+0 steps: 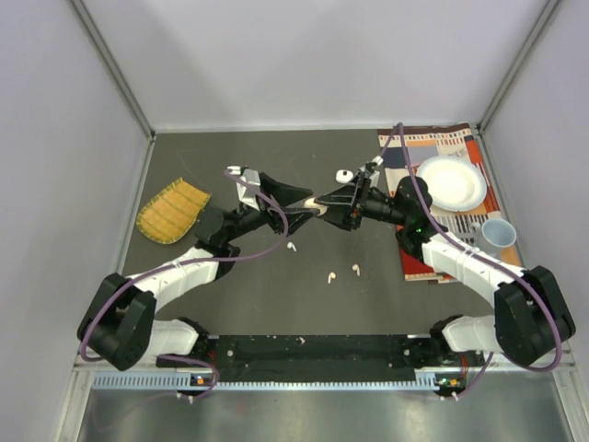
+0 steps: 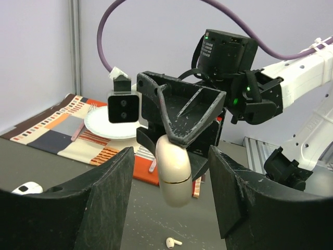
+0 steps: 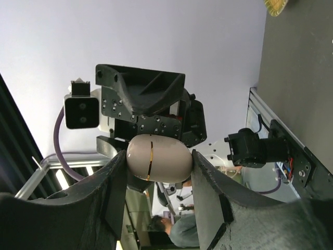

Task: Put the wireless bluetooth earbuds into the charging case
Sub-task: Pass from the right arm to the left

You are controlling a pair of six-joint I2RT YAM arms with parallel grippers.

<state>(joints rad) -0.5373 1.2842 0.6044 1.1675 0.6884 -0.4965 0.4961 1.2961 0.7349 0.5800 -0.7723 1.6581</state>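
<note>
- Top view: left gripper (image 1: 306, 204) and right gripper (image 1: 323, 204) meet above the table (image 1: 230, 295), with the charging case (image 1: 314, 203) between them. Three earbuds (image 1: 329, 276) lie loose below.
- Left wrist: the left jaws are parted and straddle the case without touching it, probably to work its lid.
- Right wrist: the right fingers clamp the case, leaving the closed seam exposed.

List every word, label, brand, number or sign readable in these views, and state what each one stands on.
No text can be read in any view.
Charging case: plain shell with a thin seam line, no brand visible.
Placemat: coloured blocks and stripes, no lettering.
Wrist camera: two lenses, no legible label.
</note>
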